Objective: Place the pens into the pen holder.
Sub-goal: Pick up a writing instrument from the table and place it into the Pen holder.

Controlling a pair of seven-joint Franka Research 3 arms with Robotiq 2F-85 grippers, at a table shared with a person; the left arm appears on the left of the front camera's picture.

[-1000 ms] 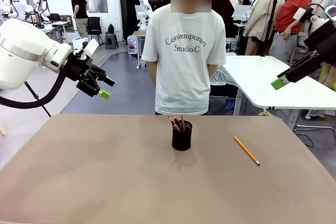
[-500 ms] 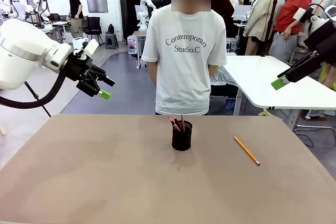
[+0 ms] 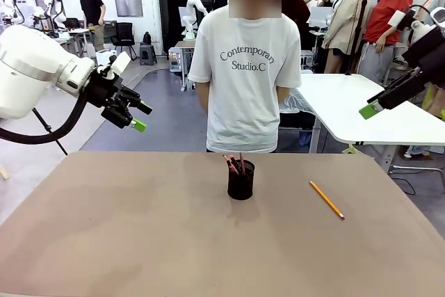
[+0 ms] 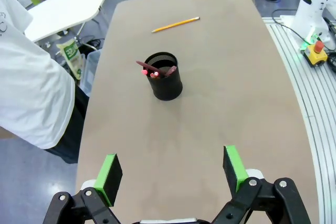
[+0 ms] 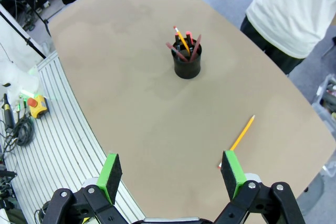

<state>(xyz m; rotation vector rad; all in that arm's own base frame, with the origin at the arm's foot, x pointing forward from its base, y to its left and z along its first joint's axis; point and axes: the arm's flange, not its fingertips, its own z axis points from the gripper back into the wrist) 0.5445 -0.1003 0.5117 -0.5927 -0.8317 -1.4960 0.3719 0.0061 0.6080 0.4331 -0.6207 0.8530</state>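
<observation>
Pens (image 3: 233, 164) stand in the black mesh pen holder (image 3: 241, 182) at the middle of the bench (image 3: 125, 227). A yellow pencil (image 3: 327, 199) lies flat, well apart to its right.

From the left wrist, the left jaws are spread wide and empty, with the pen holder (image 4: 167, 80) ahead and the pencil (image 4: 176, 23) beyond it.

From the right wrist, the right jaws are spread wide and empty above the bench. The pencil (image 5: 240, 135) is near and the pen holder (image 5: 187, 62) farther on.

Brown table (image 3: 125, 241), white-shirted person (image 3: 243, 95); white table (image 3: 341, 106)
</observation>
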